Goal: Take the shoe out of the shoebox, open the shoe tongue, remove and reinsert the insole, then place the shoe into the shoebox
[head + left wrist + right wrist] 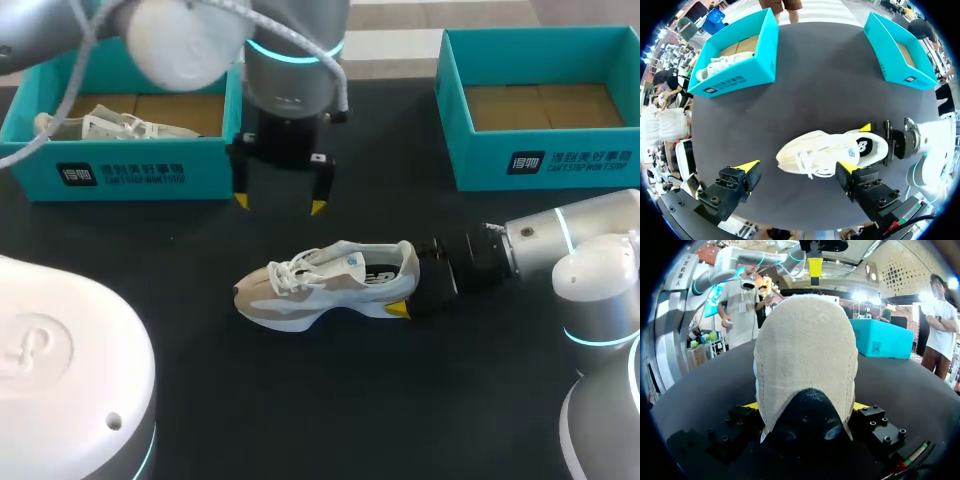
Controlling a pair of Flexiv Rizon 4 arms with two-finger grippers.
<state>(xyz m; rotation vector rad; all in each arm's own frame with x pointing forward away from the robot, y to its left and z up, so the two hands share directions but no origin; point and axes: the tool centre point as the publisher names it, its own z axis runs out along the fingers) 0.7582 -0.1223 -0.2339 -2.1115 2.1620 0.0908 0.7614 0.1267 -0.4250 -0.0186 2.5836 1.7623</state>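
Head view, from above a black table. At the upper left stands a teal cardboard shoebox with a second pale sneaker lying inside it.

Just right of it, at upper centre, the left gripper hangs above the table. Its yellow-tipped fingers are spread wide and hold nothing.

Below it, at the centre, a white and beige lace-up sneaker rests on its sole outside both boxes, with its toe pointing to the frame's left. The right gripper comes in from the right edge and is clenched on the sneaker's heel, one finger on each side.

At the upper right sits an empty teal cardboard shoebox.

The tongue looks unopened, so that is probably the step in hand. If the left fingers come down off-centre, they could snag the laces instead of the tongue. A hard push could twist the sneaker out of the heel grip, since only the heel is held.
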